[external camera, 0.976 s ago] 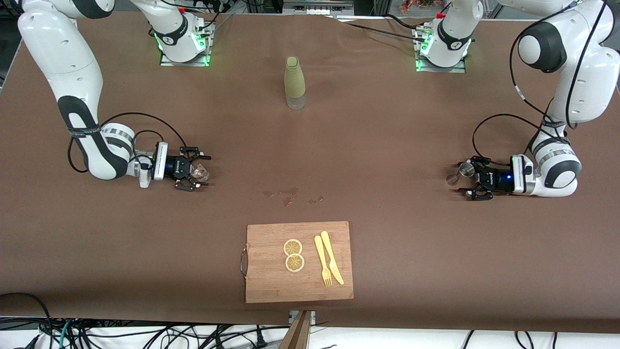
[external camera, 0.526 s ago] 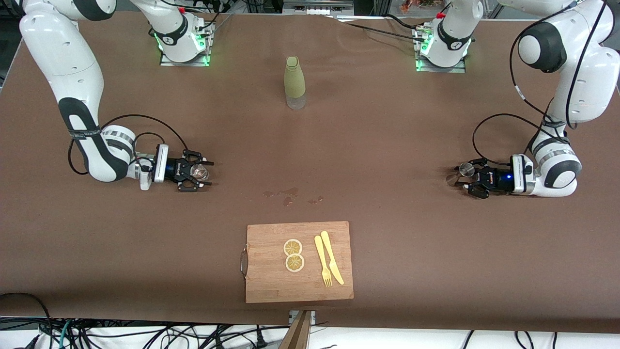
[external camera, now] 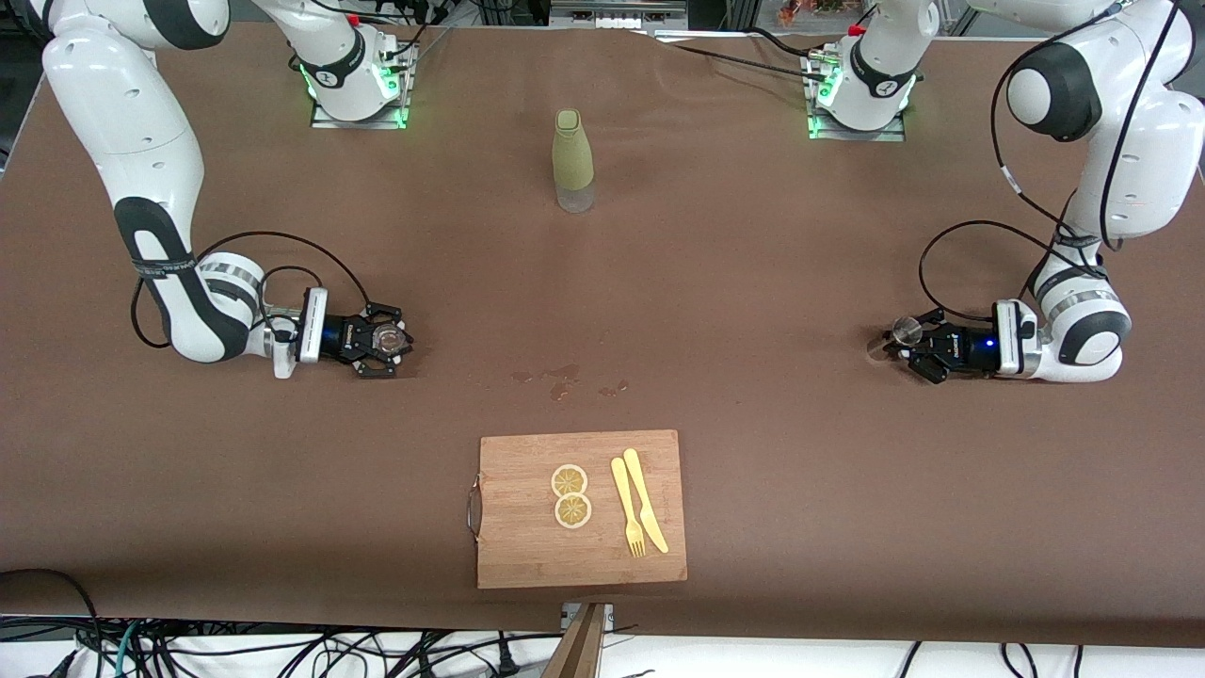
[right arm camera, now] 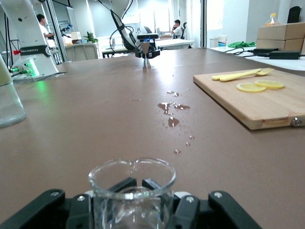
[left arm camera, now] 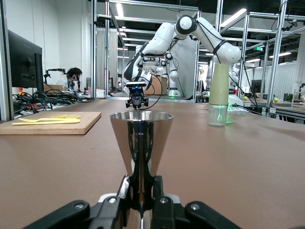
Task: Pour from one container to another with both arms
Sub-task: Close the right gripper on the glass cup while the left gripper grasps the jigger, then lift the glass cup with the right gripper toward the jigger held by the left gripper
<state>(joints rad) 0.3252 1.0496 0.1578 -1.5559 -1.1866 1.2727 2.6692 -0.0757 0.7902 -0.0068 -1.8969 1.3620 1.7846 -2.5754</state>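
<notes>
On the brown bench (external camera: 715,282), our left hand (external camera: 915,350) pinches a steel jigger (left arm camera: 141,143), our right hand (external camera: 386,341) a glass cup (right arm camera: 132,191); thin grips risk slipping, adding to the spill (external camera: 565,377).

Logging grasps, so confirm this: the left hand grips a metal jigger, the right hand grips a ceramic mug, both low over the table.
Wrong on the mug. The right wrist view shows the right hand gripping a clear glass cup. The left hand does grip the metal jigger, both low over the table.

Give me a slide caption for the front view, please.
Left gripper shut on a metal jigger, right gripper shut on a glass cup.
</notes>
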